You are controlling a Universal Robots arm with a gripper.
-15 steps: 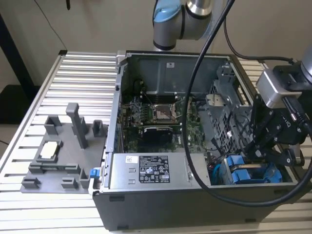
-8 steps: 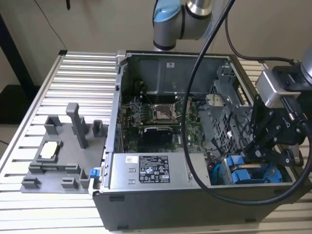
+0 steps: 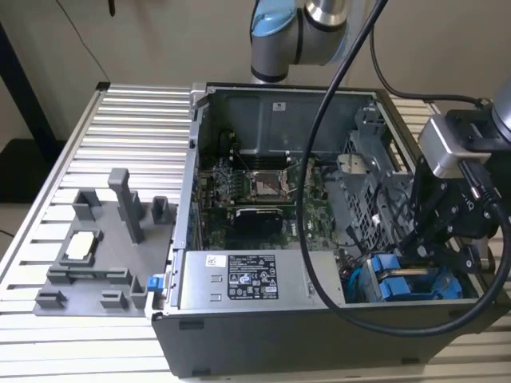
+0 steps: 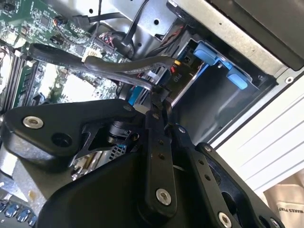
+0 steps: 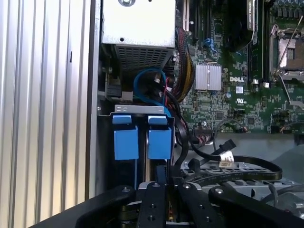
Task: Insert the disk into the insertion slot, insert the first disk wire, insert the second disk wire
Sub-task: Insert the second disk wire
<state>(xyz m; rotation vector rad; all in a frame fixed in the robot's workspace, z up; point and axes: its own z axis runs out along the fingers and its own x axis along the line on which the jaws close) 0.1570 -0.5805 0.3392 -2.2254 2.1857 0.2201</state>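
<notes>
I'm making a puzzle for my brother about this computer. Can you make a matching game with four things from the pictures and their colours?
Things:
1. the disk's carrier frame
2. the gripper
3. the power-supply box
4. the motherboard

Colours:
A. green
B. black
C. bright blue
D. grey with a printed label

Right pairs: 1-C, 2-B, 3-D, 4-A
</notes>
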